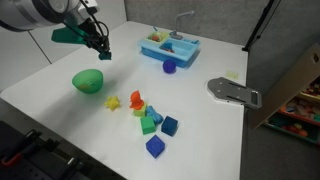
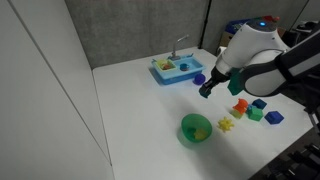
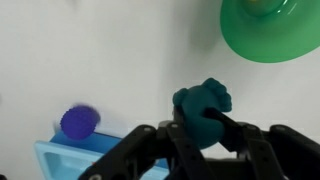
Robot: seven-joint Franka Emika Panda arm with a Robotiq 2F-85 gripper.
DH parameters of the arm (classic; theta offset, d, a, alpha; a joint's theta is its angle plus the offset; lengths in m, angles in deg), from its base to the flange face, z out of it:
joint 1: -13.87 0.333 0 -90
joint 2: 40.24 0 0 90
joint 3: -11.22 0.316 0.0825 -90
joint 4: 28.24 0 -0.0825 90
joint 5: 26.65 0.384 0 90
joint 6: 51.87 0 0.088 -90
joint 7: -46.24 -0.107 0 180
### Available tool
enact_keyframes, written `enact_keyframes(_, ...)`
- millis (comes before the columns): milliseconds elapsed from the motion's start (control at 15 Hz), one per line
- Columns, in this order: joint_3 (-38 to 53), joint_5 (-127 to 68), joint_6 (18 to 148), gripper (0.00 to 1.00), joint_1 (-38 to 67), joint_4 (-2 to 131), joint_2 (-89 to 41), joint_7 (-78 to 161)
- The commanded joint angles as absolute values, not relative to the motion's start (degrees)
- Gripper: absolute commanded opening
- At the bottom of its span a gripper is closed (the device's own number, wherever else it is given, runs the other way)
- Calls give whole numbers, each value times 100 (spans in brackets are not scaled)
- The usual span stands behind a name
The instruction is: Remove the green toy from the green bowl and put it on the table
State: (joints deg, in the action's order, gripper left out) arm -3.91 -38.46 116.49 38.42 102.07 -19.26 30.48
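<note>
Holding the green toy [image 3: 203, 100] pinched between its fingers, the gripper [image 3: 205, 128] hangs above the table [image 3: 100, 60], well apart from the green bowl [image 3: 270, 35].

green bowl [image 3: 272, 30]: cut at top | purple ball [image 3: 78, 121]: blurred | blue sink [image 3: 62, 160]: cut off

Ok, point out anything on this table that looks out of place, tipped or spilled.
Nothing looks spilled, tipped or broken. The one thing off its place is the green toy, clamped in the gripper in the air over the table, outside the green bowl. The other toy pieces lie loose in a cluster.
</note>
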Motion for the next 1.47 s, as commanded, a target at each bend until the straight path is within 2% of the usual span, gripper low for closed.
enact_keyframes(0, -871, -4516, 11504, 10, 3974, 10085, -1901, 2501)
enact_keyframes(333, -1424, -4907, 11592, 10, 4135, 10008, -1553, 2182)
enact_keyframes(1400, -1128, -4202, 11761, 10, 3603, 9738, 43, 2516)
